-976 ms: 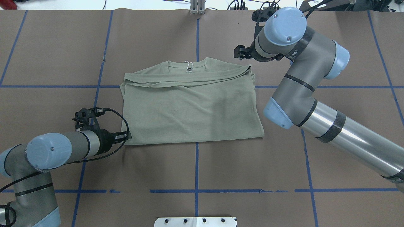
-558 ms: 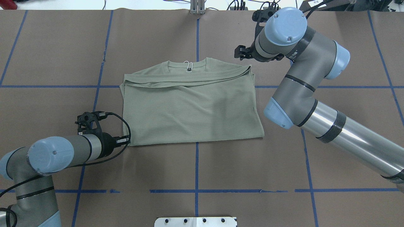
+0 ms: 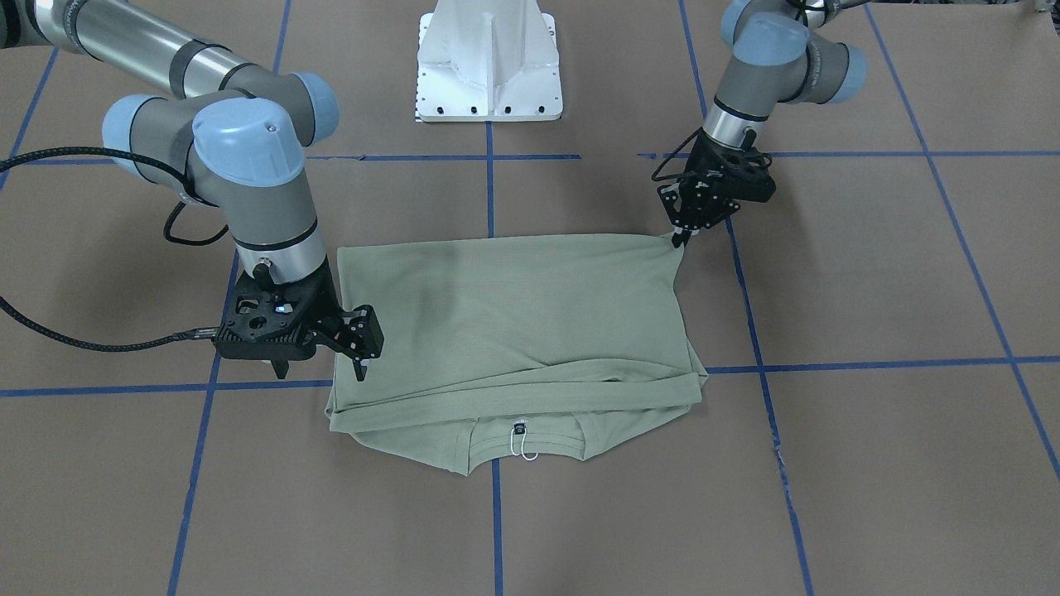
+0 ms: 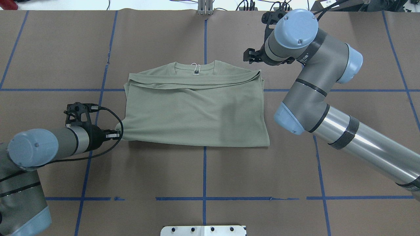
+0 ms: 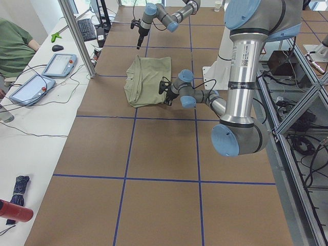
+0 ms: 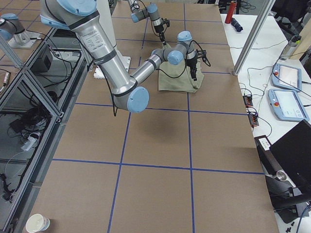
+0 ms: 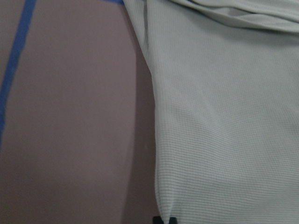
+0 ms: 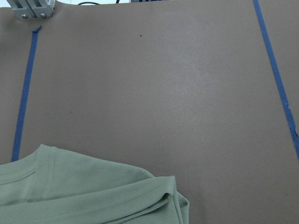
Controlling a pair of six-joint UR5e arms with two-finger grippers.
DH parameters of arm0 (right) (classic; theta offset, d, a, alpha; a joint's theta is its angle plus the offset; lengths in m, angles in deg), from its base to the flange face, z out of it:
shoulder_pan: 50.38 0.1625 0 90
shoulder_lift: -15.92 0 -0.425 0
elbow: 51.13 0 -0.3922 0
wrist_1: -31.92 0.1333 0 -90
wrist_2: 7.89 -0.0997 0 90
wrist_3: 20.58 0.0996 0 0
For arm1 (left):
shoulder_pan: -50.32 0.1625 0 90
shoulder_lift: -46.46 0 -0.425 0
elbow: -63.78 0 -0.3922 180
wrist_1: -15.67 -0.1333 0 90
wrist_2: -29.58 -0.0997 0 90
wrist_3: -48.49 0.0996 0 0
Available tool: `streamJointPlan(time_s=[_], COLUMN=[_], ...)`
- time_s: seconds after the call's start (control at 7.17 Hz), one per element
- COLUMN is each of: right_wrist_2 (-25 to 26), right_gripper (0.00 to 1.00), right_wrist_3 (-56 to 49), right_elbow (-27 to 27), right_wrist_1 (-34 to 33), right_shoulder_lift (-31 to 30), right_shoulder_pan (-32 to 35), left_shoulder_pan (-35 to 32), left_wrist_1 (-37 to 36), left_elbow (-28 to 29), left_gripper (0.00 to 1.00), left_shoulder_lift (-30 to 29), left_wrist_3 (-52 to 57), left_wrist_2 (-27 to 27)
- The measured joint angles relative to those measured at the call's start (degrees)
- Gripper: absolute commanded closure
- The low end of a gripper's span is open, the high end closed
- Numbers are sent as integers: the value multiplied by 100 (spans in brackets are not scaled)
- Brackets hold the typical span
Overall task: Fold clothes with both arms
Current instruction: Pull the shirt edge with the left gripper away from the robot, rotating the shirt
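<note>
Sage-green knit shirt (image 4: pixel 197 111) lies folded near the middle of the brown-papered desk (image 4: pixel 262 170), its collar and white loop tag (image 4: pixel 196 68) on the side away from the robot; the left gripper (image 3: pixel 682 237) is clamped on the hem corner nearest it, and that corner is drawn out to a point; the right gripper (image 3: pixel 362 368) hangs by the shoulder corner on the opposite side, holding nothing; whether its jaws stand apart I cannot tell.
</note>
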State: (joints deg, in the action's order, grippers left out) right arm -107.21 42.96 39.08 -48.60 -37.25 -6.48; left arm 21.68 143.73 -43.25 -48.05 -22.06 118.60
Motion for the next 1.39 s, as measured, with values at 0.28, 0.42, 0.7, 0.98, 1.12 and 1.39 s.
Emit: streamJointPlan(time_s=[0.28, 0.42, 0.7, 0.98, 1.12, 1.39], right_wrist_2=[6, 6, 1, 0, 2, 19], right_gripper=[0, 0, 0, 1, 3, 23], right_wrist_3=[13, 16, 23, 53, 215, 1027], right_elbow=[6, 13, 50, 83, 62, -268], right_wrist_1=[1, 1, 1, 1, -1, 29], right_shoulder_lift=[0, 1, 9, 22, 55, 445], right_shoulder_pan=[-16, -23, -51, -84, -116, -236], left_shoulder_pan=[-949, -1407, -2058, -2425, -2549, -2773], left_wrist_1=[-7, -10, 70, 464, 677, 1190], left_elbow=[549, 1204, 3275, 4752, 4957, 4614], left_gripper=[100, 100, 100, 1, 0, 0], left_shoulder_lift=[-276, -834, -2489, -3474, -3555, -3272], left_wrist_3=[1125, 1605, 2280, 2868, 3185, 3355], left_wrist_2=[28, 33, 38, 156, 248, 1174])
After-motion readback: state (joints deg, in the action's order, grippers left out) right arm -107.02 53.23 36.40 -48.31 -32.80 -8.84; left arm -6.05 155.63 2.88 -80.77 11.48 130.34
